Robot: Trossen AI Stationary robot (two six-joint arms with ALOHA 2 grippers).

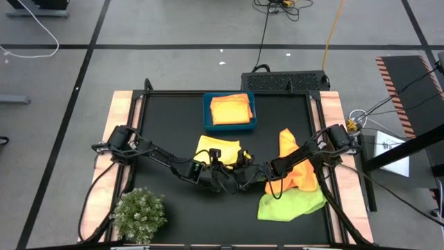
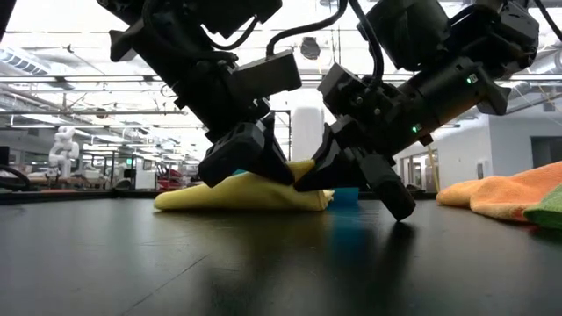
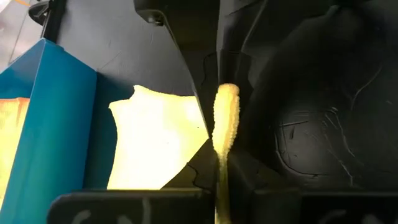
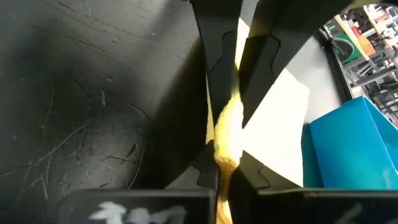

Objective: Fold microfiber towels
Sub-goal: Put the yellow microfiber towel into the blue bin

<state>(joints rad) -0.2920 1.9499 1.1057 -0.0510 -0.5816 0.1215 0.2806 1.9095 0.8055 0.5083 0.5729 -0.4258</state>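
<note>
A yellow microfiber towel (image 1: pixel 218 147) lies on the black table, in front of the blue bin (image 1: pixel 229 111), which holds a folded orange towel (image 1: pixel 230 109). My left gripper (image 1: pixel 207 167) and my right gripper (image 1: pixel 246 166) meet at the yellow towel's near edge, and both are shut on it. In the low view the towel (image 2: pixel 237 195) rests on the table behind the two grippers. An orange towel (image 1: pixel 293 163) and a lime green towel (image 1: pixel 291 205) lie in a heap at the right, the orange one partly over the green. My left gripper pinches the yellow towel's near edge toward its left end (image 3: pixel 226 118) between its two fingers. The fingers slant down from the table's left and near side. That edge stands bunched between them, and the rest of the towel lies on the table. My right gripper pinches the yellow towel's near edge toward its right end (image 4: pixel 227 127) between its two fingers. It slants down from the table's right and near side. The cloth is gathered into a thin ridge in the jaws; the rest of the towel lies flat beyond.
A small green bushy plant (image 1: pixel 139 215) stands at the near left corner. The blue bin (image 3: pixel 46 124) is close behind the yellow towel. Wooden rails (image 1: pixel 118 132) run along the left and right sides of the black table.
</note>
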